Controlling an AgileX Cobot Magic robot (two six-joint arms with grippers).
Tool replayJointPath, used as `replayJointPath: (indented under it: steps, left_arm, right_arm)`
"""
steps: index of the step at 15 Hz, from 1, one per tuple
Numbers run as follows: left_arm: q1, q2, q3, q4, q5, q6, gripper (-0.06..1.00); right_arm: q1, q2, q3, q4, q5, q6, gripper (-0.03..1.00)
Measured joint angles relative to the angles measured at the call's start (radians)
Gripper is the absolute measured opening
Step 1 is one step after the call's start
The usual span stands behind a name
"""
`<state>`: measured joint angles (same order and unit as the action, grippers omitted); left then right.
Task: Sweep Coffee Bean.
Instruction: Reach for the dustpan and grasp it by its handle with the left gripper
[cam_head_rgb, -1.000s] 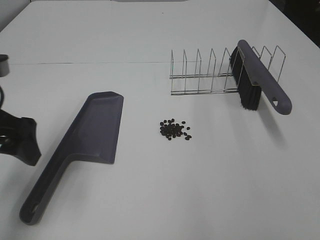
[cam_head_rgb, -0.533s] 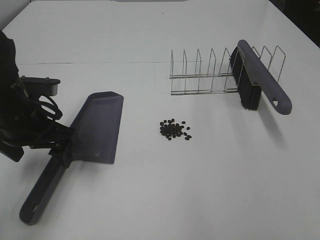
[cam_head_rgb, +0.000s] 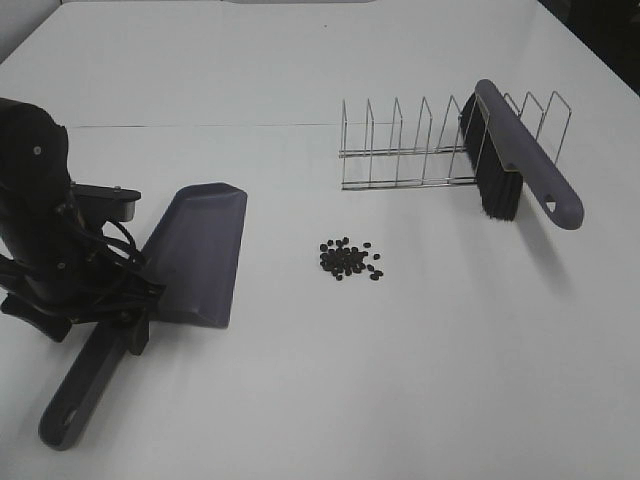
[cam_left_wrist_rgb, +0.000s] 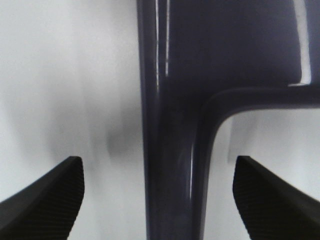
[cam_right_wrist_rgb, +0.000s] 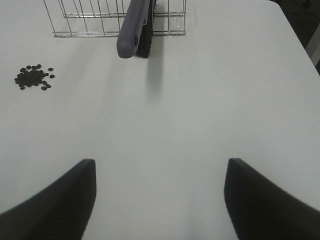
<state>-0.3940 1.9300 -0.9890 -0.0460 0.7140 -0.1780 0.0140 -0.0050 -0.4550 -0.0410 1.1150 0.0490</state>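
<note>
Some two dozen coffee beans (cam_head_rgb: 350, 259) sit in one tight heap on the white table (cam_head_rgb: 400, 400), approx. mid-table, w/ a few strays at the heap's right edge. Nothing touches them.

To their left, near but apart, the grey dustpan (cam_head_rgb: 205, 250) lies flat on the table. Its pan end is toward the far side and its handle (cam_head_rgb: 85, 385) runs to the near-left corner. Behind the beans & off to the right stands a wire rack (cam_head_rgb: 400, 150). The grey brush (cam_head_rgb: 525, 165) w/ black bristles leans in the rack's right-hand slots, bristles down, grip end sticking out toward the front right.

Over the dustpan, just where handle meets pan, is the left claw (cam_head_rgb: 132, 318). In the left wrist view its two black fingers (cam_left_wrist_rgb: 50, 197) stand one each side of the handle, w/ white table showing in the gap on both sides. So the jaws are apart, straddling the handle, not clamped on it.

From its own wrist cam, the right claw (cam_right_wrist_rgb: 160, 200) has its jaws spread wide, nothing btwn them, only bare table below. In that view the bean heap, rack & brush all lie well ahead of it, none close to the fingers.
</note>
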Motion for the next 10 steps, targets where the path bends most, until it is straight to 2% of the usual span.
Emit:
replayJointPath:
  steps: [4,10]
  left_arm:
    - [-0.014,0.041,-0.021,0.019,-0.034,0.000,0.71]
    - [-0.019,0.053,-0.028,0.017,-0.047,0.000,0.54]
  right_arm:
    - [0.000,0.000,0.000,0.000,0.000,0.000,0.63]
    - [0.000,0.000,0.000,0.000,0.000,0.000,0.63]
